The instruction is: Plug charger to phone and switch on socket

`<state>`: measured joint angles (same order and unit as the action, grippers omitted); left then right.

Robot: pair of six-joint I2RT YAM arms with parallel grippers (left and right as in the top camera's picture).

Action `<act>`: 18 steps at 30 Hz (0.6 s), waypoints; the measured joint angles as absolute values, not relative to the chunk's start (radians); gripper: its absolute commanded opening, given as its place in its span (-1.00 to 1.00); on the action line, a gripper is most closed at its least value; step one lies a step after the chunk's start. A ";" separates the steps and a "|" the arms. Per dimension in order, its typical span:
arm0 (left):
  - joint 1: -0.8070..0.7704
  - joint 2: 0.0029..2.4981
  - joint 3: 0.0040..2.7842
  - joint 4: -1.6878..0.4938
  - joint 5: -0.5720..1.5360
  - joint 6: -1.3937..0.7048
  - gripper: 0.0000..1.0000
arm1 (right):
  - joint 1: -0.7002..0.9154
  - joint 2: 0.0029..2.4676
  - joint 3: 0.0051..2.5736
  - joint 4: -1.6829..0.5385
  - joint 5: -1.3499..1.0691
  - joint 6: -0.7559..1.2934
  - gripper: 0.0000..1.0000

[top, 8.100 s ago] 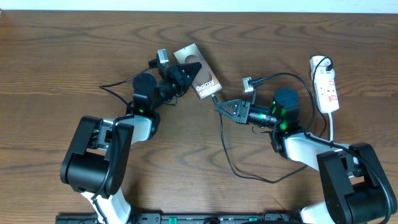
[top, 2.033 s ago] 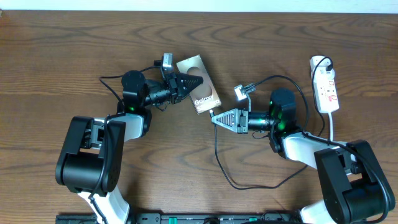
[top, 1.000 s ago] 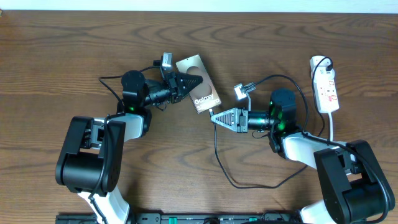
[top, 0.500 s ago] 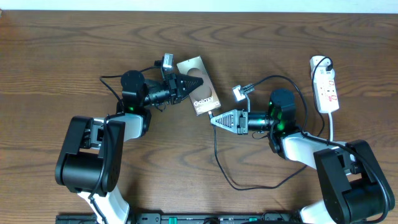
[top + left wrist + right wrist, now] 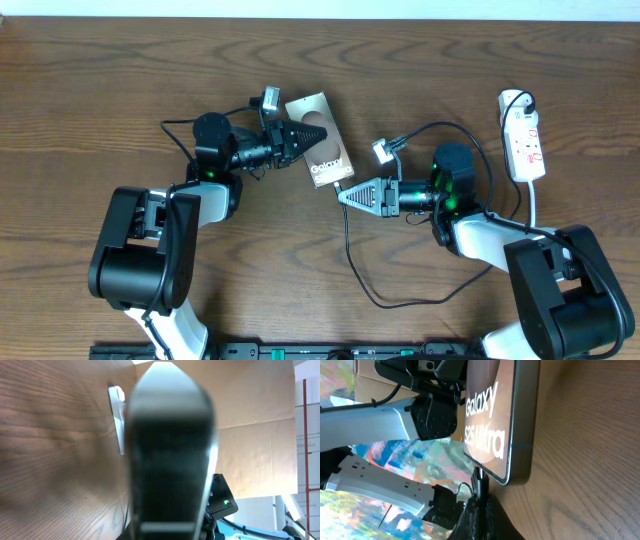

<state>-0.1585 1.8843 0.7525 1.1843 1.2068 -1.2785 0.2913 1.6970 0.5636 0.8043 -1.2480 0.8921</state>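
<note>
Pinching the limp charger (image 5: 346,240) by its stiff plug, right gripper (image 5: 342,196) faces the rigid phone (image 5: 335,165), clamped in left gripper (image 5: 318,131).

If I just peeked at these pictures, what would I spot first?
Probably the flat light tan phone with white Galaxy S25 Ultra lettering, in the middle of the brown wooden table, pinched by the left gripper. Next to it, the right gripper holds the thin black charger cable's plug tip at the phone's end. A narrow white power strip lies far off to the right.
</note>
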 measured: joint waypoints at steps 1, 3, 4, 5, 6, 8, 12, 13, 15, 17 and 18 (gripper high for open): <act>-0.158 1.884 0.752 1.185 1.210 -1.279 -0.86 | 0.292 1.697 0.564 0.804 -1.249 0.892 -0.98; -0.158 1.884 0.753 1.185 1.211 -1.279 -0.86 | 0.292 1.697 0.563 0.805 -1.249 0.896 -0.99; -0.158 1.884 0.753 1.185 1.213 -1.279 -0.85 | 0.292 1.697 0.563 0.804 -1.249 0.897 -0.98; -0.159 1.884 0.753 1.185 1.213 -1.278 -0.86 | 0.292 1.697 0.563 0.804 -1.249 0.898 -0.98; -0.159 1.884 0.753 1.185 1.214 -1.279 -0.86 | 0.292 1.697 0.562 0.804 -1.249 0.899 -0.98; -0.165 1.884 0.755 1.185 1.213 -1.278 -0.86 | 0.292 1.697 0.561 0.804 -1.250 0.899 -0.98; -0.176 1.884 0.764 1.186 1.214 -1.279 -0.85 | 0.293 1.697 0.561 0.806 -1.250 0.899 -0.98; -0.178 1.884 0.765 1.185 1.214 -1.279 -0.86 | 0.294 1.697 0.561 0.807 -1.249 0.899 -0.98; -0.179 1.884 0.767 1.180 1.217 -1.279 -0.85 | 0.298 1.697 0.561 0.809 -1.249 0.899 -0.98; -0.180 1.884 0.767 1.178 1.225 -1.279 -0.85 | 0.299 1.697 0.561 0.809 -1.250 0.899 -0.98; -0.180 1.884 0.767 1.178 1.225 -1.279 -0.86 | 0.299 1.697 0.561 0.809 -1.250 0.899 -0.98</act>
